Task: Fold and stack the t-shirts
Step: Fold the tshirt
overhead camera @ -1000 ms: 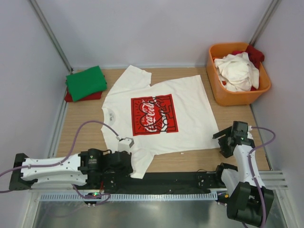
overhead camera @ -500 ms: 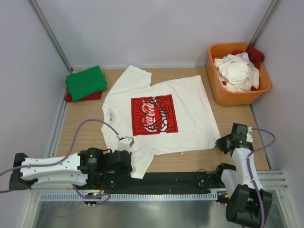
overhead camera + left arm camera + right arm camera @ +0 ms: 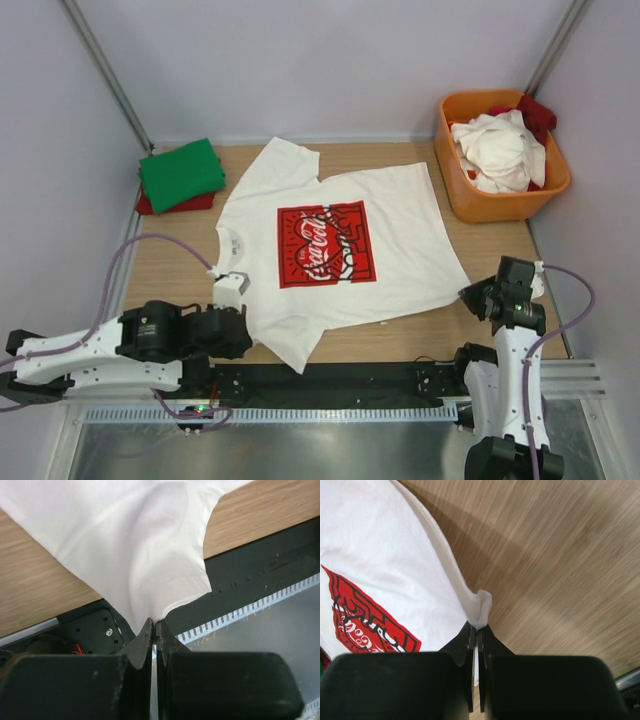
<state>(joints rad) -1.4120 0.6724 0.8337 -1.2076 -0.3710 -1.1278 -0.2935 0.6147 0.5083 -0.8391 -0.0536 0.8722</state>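
**A:** What has changed from above?

**B:** My left arm has drawn back toward its base. The left gripper (image 3: pixel 250 334) has taken the sleeve with it, so the shirt (image 3: pixel 400 230) has shifted slightly. My right gripper (image 3: pixel 480 297) stood open at the hem corner a second ago and is now shut on it. The rest of the shirt lies flat on the table (image 3: pixel 170 262), between the two grippers and beyond them. I judge that both grasps are made and the first fold can start. The folded stack (image 3: pixel 180 172) is well beyond the left gripper, and the tub (image 3: pixel 452 185) is well beyond the right.

**A:** Left wrist?

**B:** The left gripper (image 3: pixel 154 626) is pressed together, pinching the sleeve edge. The cloth fans away from its tips, over the wood and the black rail (image 3: pixel 260 565).

**A:** Right wrist?

**B:** The right gripper (image 3: pixel 476 629) is nipped shut on a small bunch of hem. The shirt runs off to the left of its tips, with bare wood to the right.

**A:** Any writing?

**B:** From above, the red square print (image 3: pixel 327 245) reads Coca-Cola in white script. The neck label (image 3: pixel 232 240) is too small for me to read. My right wrist view catches much of the print, red with black lines and part of the white script, and I can make out no whole word there. The left wrist view shows no writing.
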